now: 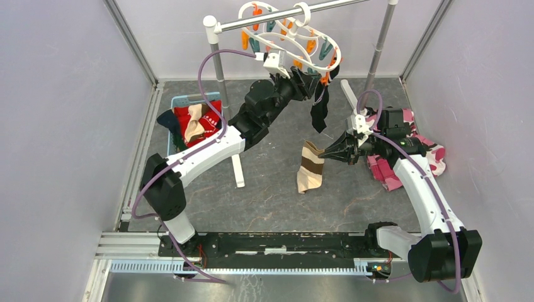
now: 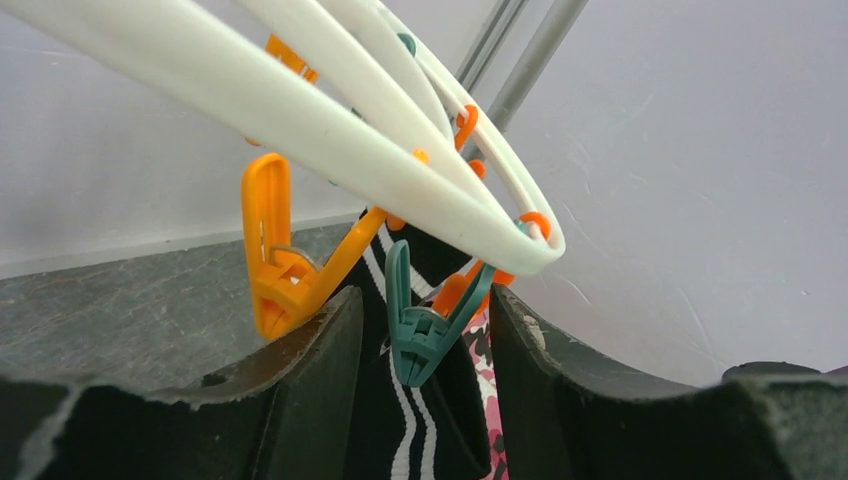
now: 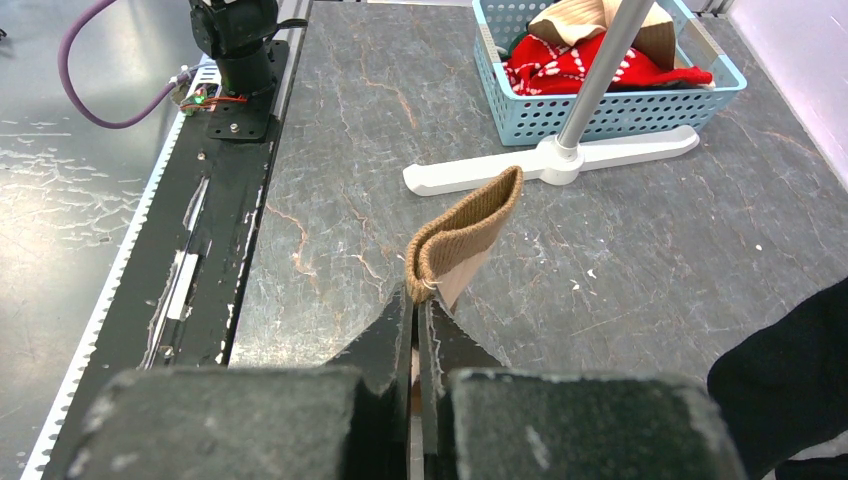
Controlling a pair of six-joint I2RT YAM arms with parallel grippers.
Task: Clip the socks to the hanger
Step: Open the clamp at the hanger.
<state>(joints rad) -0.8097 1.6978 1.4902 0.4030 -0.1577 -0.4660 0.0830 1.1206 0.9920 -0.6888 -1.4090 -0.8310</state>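
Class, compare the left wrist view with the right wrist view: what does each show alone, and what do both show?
Left wrist only: the hanger with its orange pin and teal pin, the teal one between the fingers of the open left claw. Right wrist only: the right claw shut on a tan sock, plus a basket holding a red sock. Both: the grey table and the rack pole.

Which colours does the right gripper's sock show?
Beige with brown bands; the sock shows best in top external view.
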